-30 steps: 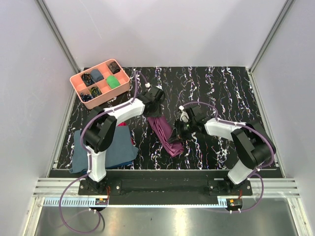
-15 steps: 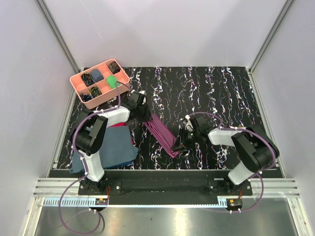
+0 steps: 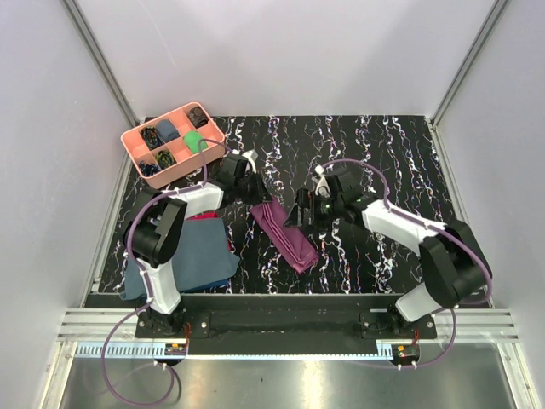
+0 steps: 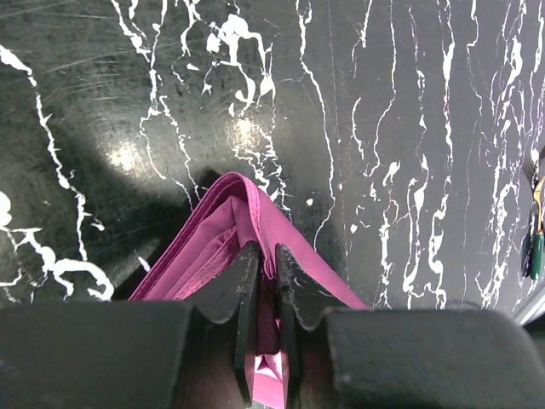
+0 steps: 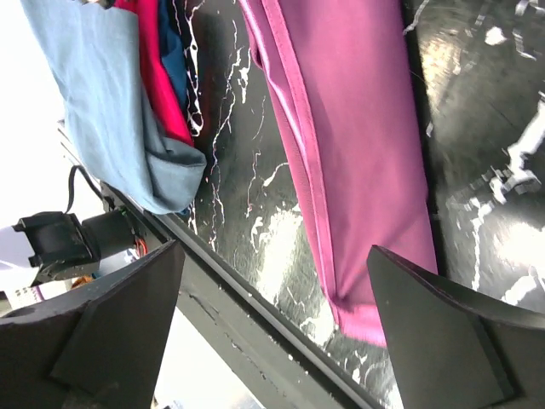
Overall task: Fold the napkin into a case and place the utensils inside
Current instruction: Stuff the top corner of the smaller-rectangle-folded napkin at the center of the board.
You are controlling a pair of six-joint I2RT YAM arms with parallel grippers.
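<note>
The plum-purple napkin point(image 3: 287, 235) lies on the dark marbled table, folded into a narrow oblong case of several layers point(image 4: 252, 213). My left gripper point(image 3: 253, 196) is at its far left end, shut on the cloth's layers point(image 4: 266, 250). My right gripper point(image 3: 304, 213) hovers over the strip's right side, open wide with nothing between its fingers point(image 5: 274, 249); the napkin point(image 5: 358, 145) lies flat below it. One of the utensils, a dark green handle with a golden piece point(image 4: 535, 249), shows only at the right edge of the left wrist view.
A pink compartment tray point(image 3: 133, 141) with small items stands at the back left. A slate-blue cloth point(image 3: 194, 257) with a red cloth point(image 3: 204, 218) under it lies left of the napkin, near the table's front edge point(image 5: 255, 315).
My left gripper has closed on the napkin's far end. My right gripper has let go of the near end, opened wide and drawn back up over the strip, which now lies flat.
</note>
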